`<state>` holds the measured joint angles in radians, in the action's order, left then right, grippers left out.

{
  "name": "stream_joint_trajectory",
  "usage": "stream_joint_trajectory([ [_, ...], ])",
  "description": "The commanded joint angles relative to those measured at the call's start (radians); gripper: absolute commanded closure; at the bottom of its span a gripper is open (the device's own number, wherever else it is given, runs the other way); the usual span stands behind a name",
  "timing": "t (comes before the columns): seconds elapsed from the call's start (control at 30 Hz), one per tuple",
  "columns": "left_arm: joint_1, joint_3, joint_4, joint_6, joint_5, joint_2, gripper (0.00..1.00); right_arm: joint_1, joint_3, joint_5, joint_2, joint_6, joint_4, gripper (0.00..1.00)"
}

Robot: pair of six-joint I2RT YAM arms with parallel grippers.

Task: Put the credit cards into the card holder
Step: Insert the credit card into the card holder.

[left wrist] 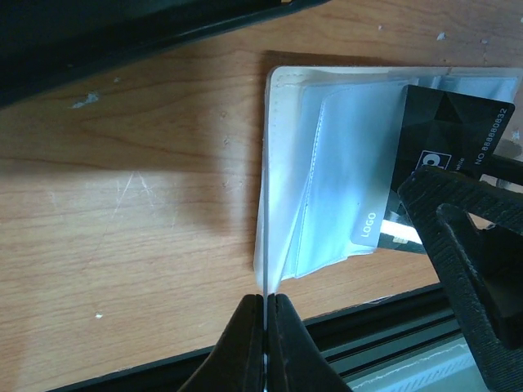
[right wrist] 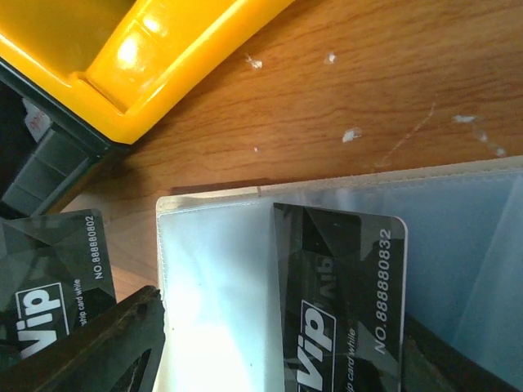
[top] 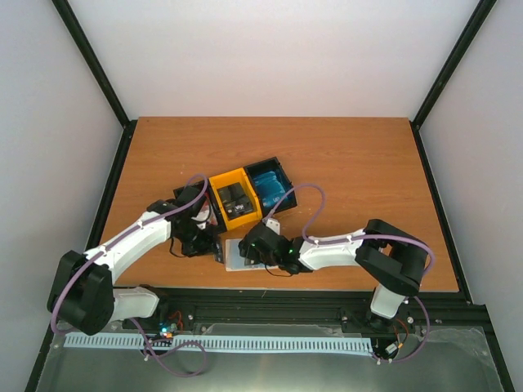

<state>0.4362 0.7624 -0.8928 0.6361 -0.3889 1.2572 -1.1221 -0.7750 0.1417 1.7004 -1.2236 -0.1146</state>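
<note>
Card holder (left wrist: 335,188) lies open on the bench (left wrist: 122,204), one credit card pinched in my left tool (left wrist: 265,327), whose fingers are pressed together on it. Between the parted fingers of my right tool (right wrist: 286,351) sits a black credit card (right wrist: 343,294), seemingly only part-way in. My worry is that a finger catches its edge on retreat and drags it out, or the thin pinch slips

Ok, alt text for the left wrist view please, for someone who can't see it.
The left gripper, jaws shut, pinches a card seen edge-on, beside the open card holder lying on the wooden table. A black credit card appears partly slid into a pocket, with the right gripper's dark fingers at its outer end.
</note>
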Motion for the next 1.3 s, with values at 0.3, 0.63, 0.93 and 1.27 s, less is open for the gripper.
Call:
stream_joint_trajectory([
  [0.3, 0.009, 0.033, 0.048, -0.048, -0.041, 0.023, 0.99, -0.007, -0.123, 0.020, 0.026, 0.033, 0.342, 0.21],
  [0.63, 0.009, 0.014, 0.076, -0.049, -0.054, 0.039, 0.99, 0.009, -0.089, -0.021, -0.065, 0.001, 0.308, 0.23],
  [0.93, 0.009, -0.002, 0.090, -0.045, -0.073, 0.037, 1.00, 0.018, -0.060, -0.022, -0.113, -0.024, 0.320, 0.29],
  [1.27, 0.008, -0.019, 0.104, -0.054, -0.087, 0.058, 0.99, 0.019, -0.171, -0.052, 0.015, 0.038, 0.447, 0.31],
])
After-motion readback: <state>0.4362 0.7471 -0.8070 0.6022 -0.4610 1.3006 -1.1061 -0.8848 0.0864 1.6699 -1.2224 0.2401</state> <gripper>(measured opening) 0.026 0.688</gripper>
